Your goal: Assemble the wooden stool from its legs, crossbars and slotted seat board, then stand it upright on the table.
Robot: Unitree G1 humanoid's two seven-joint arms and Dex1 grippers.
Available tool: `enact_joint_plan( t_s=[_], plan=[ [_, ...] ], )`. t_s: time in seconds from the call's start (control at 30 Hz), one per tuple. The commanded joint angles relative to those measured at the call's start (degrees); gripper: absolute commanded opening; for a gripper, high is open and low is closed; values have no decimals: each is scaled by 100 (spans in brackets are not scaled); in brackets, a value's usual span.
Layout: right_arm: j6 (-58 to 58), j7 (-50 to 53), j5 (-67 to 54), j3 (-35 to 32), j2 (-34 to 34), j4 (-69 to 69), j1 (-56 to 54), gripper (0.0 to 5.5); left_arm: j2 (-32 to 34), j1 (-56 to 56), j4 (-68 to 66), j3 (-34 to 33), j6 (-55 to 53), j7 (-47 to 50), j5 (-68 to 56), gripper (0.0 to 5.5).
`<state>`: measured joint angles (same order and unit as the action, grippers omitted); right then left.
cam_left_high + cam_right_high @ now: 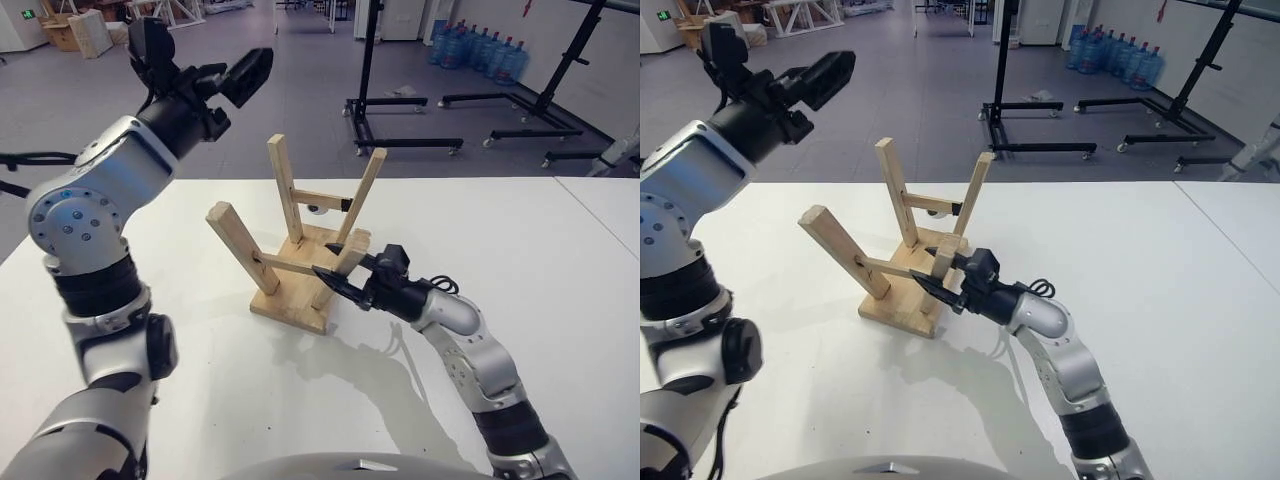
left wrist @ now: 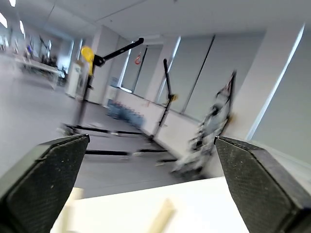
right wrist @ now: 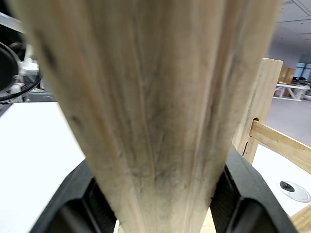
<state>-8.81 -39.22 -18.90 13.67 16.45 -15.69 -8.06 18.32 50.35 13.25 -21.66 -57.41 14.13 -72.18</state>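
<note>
— On the white surface (image 1: pixel 520 250), where does the stool (image 1: pixel 295 250) sit?
— Near the middle, upside down. The seat board (image 1: pixel 285 305) lies flat on the surface and four legs point up.

— How do the legs stand?
— The two far legs (image 1: pixel 284 185) splay apart towards their tops, with a crossbar (image 1: pixel 318 200) joining them. The near left leg (image 1: pixel 240 248) leans well out to the left. A second crossbar (image 1: pixel 285 266) runs from it towards the near right leg (image 3: pixel 155 97).

— Right tool?
— The right tool (image 1: pixel 338 266) is low over the surface at the stool's right side. It is clamped on the near right leg. In the right wrist view the wood sits between the two dark fingers (image 3: pixel 82 199), touching both.

— Left tool?
— The left tool (image 1: pixel 240 68) is raised high over the far left edge of the surface, well apart from the stool. Its fingers (image 2: pixel 43 184) are spread wide with nothing between them.

— Anything else to log?
— A round grommet (image 3: pixel 291 189) is set in the surface just beyond the seat board, between the far legs. Black wheeled stands (image 1: pixel 400 110) are on the floor behind.
</note>
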Motion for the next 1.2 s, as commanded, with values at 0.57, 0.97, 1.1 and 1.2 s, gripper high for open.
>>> enact_joint_plan(
  t_s=[0.57, 0.97, 1.1, 1.2],
  plan=[
    [-112, 819, 945, 391, -512, 1038, -819, 211, 1575, -1024, 651, 1957, -84, 543, -909, 471],
    [-107, 824, 912, 406, -571, 1038, -822, 211, 570, -1617, 176, 1274, 556, 293, -1921, 471],
    [-115, 807, 902, 408, -572, 1033, -822, 211, 680, -1987, 270, 1355, 498, 323, -1605, 471],
    [-123, 806, 901, 423, -578, 1014, -802, 211, 406, -2146, 256, 1263, 680, 481, -1801, 471]
  ],
)
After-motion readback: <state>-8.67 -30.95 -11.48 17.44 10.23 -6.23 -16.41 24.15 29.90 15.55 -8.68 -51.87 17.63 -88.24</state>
